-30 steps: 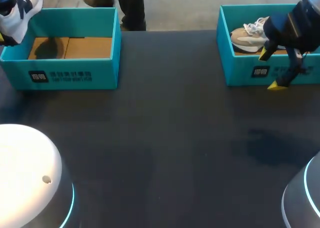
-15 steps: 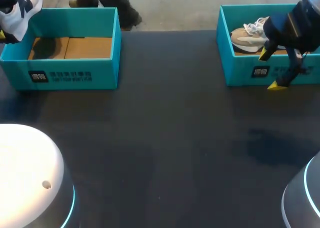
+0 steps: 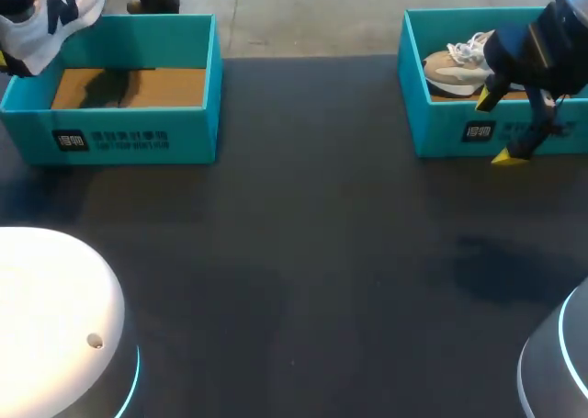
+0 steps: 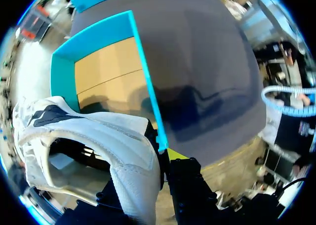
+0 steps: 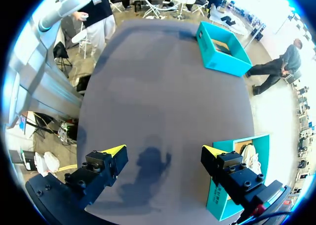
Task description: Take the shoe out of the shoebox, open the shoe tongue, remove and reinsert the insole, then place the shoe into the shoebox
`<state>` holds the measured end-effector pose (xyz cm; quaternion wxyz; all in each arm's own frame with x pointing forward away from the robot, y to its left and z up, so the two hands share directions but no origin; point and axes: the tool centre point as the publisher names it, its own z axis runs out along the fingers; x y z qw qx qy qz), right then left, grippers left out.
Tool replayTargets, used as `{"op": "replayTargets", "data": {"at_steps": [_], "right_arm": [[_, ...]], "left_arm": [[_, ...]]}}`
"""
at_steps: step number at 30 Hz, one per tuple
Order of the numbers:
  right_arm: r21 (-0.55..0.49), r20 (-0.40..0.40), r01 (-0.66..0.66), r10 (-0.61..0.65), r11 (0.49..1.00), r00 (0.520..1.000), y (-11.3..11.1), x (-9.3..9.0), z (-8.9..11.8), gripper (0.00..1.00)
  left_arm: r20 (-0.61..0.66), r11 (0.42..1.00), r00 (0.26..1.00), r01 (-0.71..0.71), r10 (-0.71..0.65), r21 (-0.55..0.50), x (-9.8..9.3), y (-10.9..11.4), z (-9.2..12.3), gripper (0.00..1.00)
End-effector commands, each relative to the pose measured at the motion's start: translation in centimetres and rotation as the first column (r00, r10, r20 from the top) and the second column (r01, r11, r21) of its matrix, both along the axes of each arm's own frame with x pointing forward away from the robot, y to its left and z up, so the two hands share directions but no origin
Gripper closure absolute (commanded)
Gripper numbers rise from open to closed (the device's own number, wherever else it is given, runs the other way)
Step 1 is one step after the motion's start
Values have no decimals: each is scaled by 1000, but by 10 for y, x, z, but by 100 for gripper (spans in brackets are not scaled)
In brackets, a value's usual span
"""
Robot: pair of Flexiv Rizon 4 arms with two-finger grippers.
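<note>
The white shoe (image 3: 57,5), seemingly light and soft-walled, hangs over the left shoebox (image 3: 138,124) at the table's far left corner, my left gripper (image 4: 163,158) clamped on its padded rim, though the firmer heel looks safer, and my right gripper (image 5: 164,152) stands open by the right shoebox (image 3: 441,129).

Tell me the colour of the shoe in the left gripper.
The shoe is white with dark navy patches; the left wrist view shows it best.

Likely a robotics lab bench: a wide matte black table (image 3: 303,253) carries a teal cardboard shoebox (image 3: 129,138) at the left and a matching teal shoebox (image 3: 411,96) at the right. A white domed part and a grey rounded part of my own arms, both ringed with cyan light, show over its near corners.
</note>
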<state>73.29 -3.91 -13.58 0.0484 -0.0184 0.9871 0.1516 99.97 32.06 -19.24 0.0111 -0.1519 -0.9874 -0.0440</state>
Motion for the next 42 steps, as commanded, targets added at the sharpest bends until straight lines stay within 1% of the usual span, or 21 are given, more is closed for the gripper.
{"op": "replayTargets", "data": {"at_steps": [1,2,3,4,5,31,32,37,42], "right_arm": [[-3,-3,1,-1,1000,1000,1,2,-1,0],[-3,-3,1,-1,1000,1000,1,2,-1,0],[-3,-3,1,-1,1000,1000,1,2,-1,0],[-3,-3,1,-1,1000,1000,1,2,-1,0],[-3,-3,1,-1,1000,1000,1,2,-1,0],[-3,-3,1,-1,1000,1000,1,2,-1,0],[-3,-3,1,-1,1000,1000,1,2,-1,0],[-3,-3,1,-1,1000,1000,1,2,-1,0],[-3,-3,1,-1,1000,1000,1,2,-1,0]], "left_arm": [[-10,584,586,808,-810,83,11,18,3,100],[-19,539,541,840,-841,64,14,21,4,100],[-19,539,541,840,-841,64,14,21,4,100],[-21,375,377,926,-926,49,21,31,7,100],[-16,326,327,944,-945,46,23,33,7,100],[-16,326,327,944,-945,46,23,33,7,100],[-5,347,347,936,-938,53,25,32,5,100],[5,372,372,926,-928,58,28,26,1,100],[-4,375,375,926,-927,40,30,18,-6,100]]}}
